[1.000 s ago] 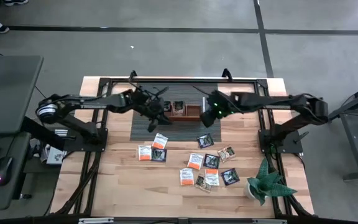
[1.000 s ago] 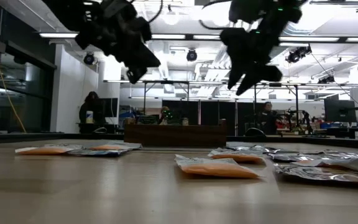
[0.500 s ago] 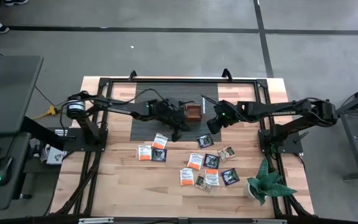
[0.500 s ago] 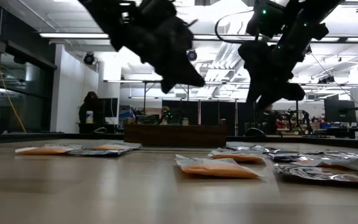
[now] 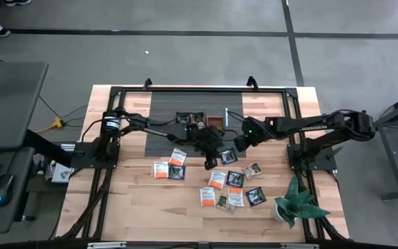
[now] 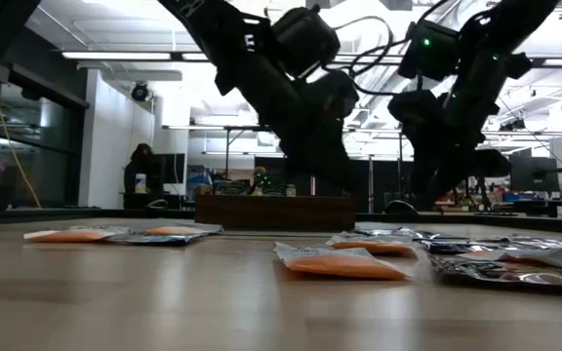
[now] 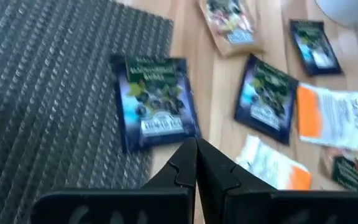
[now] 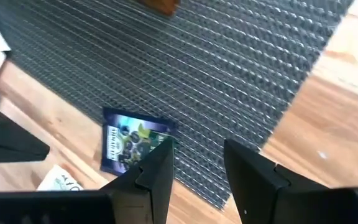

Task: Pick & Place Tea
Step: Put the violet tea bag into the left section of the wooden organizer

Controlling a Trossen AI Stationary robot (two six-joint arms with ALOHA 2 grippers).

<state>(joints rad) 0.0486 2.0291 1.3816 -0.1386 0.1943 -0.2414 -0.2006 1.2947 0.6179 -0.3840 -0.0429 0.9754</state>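
Tea sachet point(image 8: 134, 143) below parted right tool point(image 8: 197, 163); left tool point(image 7: 196, 163) closed, empty

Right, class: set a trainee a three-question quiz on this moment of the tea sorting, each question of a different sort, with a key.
1. True or false: the left gripper is shut and holds nothing.
2. The dark blue sachet just ahead of both grippers lies: A) wholly on bare wood, B) across the edge of the grey ribbed mat, C) inside the wooden tray.
3. Fill in: the right gripper has its fingers ____.

Key:
1. True: its fingertips meet with nothing between them.
2. B: part lies on the mat, part on the wooden table.
3. Open, with a clear gap and nothing in it.
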